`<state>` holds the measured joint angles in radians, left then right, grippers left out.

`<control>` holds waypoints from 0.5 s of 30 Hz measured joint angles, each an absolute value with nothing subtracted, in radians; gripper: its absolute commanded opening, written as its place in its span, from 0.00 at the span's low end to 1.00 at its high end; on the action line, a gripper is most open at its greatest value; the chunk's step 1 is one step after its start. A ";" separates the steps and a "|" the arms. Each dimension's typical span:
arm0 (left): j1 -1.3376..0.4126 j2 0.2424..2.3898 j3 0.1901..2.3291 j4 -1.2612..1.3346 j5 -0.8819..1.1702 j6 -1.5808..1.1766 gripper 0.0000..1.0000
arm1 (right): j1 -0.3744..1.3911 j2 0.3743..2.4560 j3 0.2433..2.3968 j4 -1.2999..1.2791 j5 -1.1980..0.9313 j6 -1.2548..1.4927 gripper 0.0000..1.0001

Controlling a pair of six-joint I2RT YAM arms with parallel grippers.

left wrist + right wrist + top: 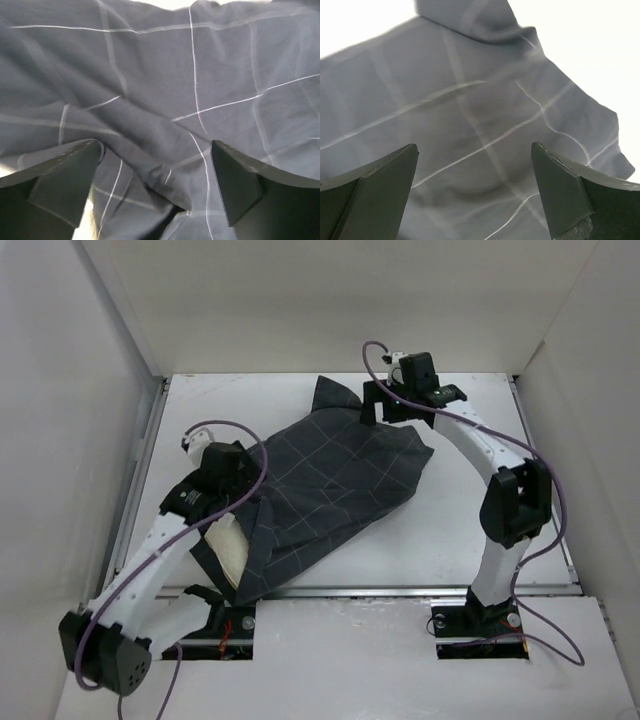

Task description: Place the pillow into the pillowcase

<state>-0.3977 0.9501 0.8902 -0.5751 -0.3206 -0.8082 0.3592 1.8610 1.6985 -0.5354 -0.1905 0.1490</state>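
Observation:
The dark grey checked pillowcase (330, 480) lies wrinkled across the table from near left to far centre. The cream pillow (230, 552) shows only at its near-left open end; the rest is hidden inside the fabric. My left gripper (245, 490) is open over the pillowcase near that end, with a fabric fold (160, 170) between its spread fingers. My right gripper (372, 405) is open at the far end, hovering over the pillowcase (470, 140). A raised corner (330, 395) of the case sticks up there.
White walls enclose the table on the left, back and right. A metal rail (400, 590) runs along the near table edge. The arm bases (470, 625) sit below it. Bare white tabletop (480, 530) lies right of the pillowcase.

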 measured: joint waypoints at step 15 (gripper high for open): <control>-0.383 1.481 1.127 -0.352 -0.097 -0.618 0.00 | 0.327 2.082 1.704 -0.540 -0.149 0.147 0.00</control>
